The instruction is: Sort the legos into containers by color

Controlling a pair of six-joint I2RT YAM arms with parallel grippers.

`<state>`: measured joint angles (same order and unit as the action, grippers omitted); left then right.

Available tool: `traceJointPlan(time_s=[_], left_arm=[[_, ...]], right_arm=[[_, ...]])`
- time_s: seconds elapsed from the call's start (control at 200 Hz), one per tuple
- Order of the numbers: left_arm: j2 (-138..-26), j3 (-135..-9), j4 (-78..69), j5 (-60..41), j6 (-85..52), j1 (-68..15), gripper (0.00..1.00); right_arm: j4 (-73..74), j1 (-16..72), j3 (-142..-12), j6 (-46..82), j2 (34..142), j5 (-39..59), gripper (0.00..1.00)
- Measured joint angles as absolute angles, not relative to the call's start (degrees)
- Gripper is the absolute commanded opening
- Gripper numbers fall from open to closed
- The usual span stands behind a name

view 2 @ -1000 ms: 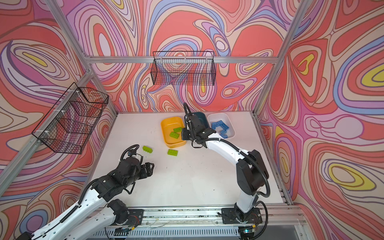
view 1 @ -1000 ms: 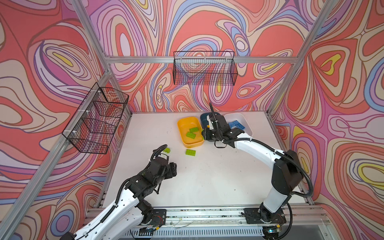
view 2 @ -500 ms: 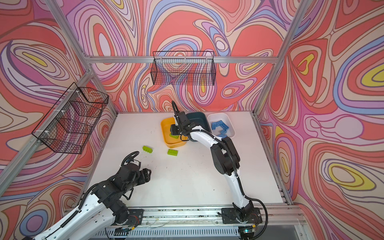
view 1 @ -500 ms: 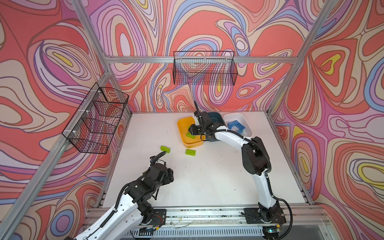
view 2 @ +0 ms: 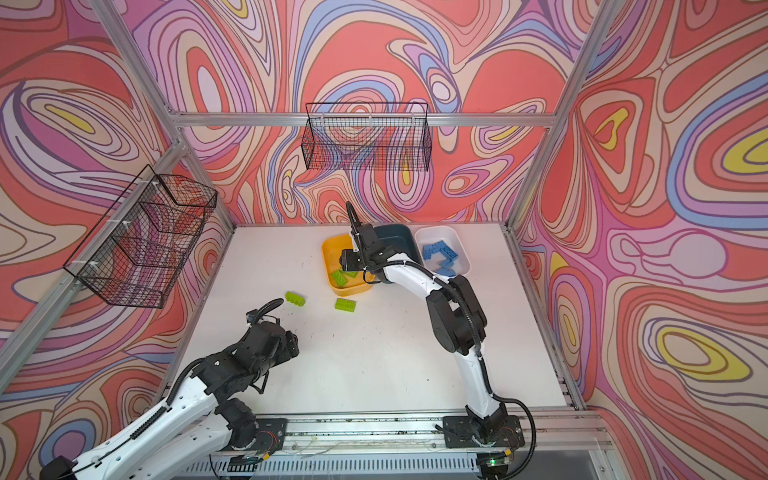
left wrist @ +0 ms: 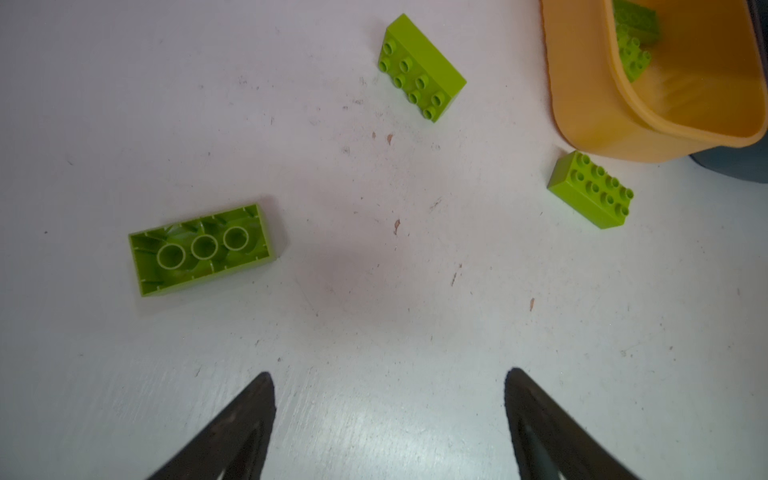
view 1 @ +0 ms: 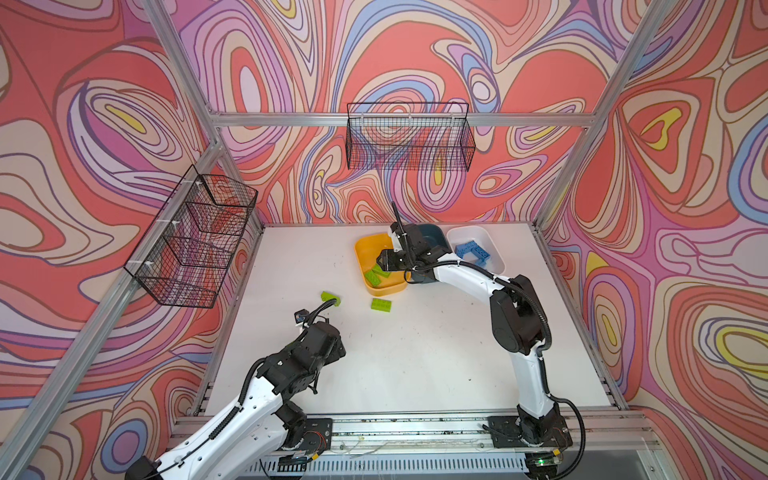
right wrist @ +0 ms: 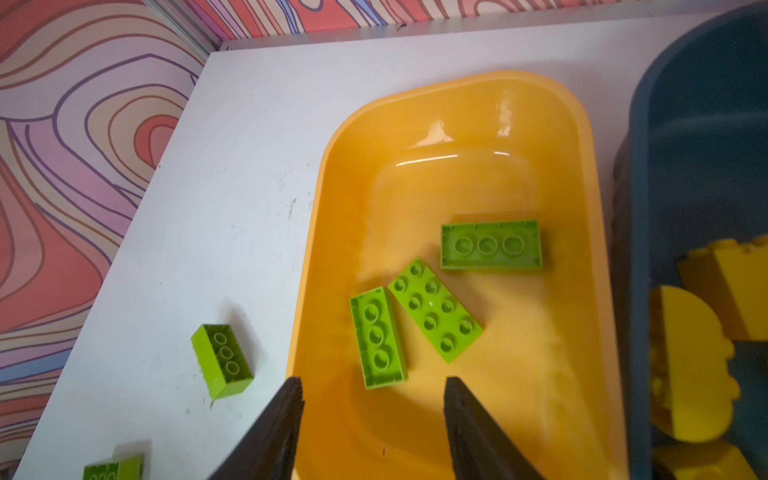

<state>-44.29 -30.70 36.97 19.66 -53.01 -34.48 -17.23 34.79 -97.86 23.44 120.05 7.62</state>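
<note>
In both top views the right gripper (view 1: 383, 262) hangs over the yellow bin (view 1: 362, 249), far centre; loose green bricks (view 1: 381, 304) lie just near of it. Left wrist view: the left gripper (left wrist: 388, 384) is spread wide, holding nothing, above the table (left wrist: 374, 291). Right wrist view: jaws partly apart, empty, above three sorted green bricks (right wrist: 434, 309).

Robot lab cell — a white table (view 1: 415, 365) boxed on three sides by an aluminium frame (view 1: 282, 120) and swirl-printed wall panels (view 1: 415, 50). A black wire back basket (view 1: 409, 137) hangs off the frame above the table's far edge, a side basket (view 1: 195, 241) above its left edge. Along its near edge a metal rail (view 1: 415, 428) carries the left arm (view 1: 249, 399) and right arm (view 1: 528, 374) — cables trailing.
</note>
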Motion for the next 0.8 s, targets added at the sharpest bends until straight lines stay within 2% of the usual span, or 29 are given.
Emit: traceJointPlan(time_s=[0.456, 0.616, 0.801], left_arm=[[-72.4, -46.3, 29.5, 19.7, -54.2, -23.4, 0.87], [-82.5, -51.5, 27.2, 18.4, -54.1, -20.1, 0.86], [-91.7, -57.8, 26.9, 18.2, -54.1, -19.5, 0.84]], right_arm=[[-6.0, 34.8, -59.5, 23.9, 80.5, 2.2, 0.55], [-6.0, 34.8, -50.0, 24.1, 72.4, 1.1, 0.55], [-6.1, 34.8, -44.2, 24.3, 69.0, 0.9, 0.54]])
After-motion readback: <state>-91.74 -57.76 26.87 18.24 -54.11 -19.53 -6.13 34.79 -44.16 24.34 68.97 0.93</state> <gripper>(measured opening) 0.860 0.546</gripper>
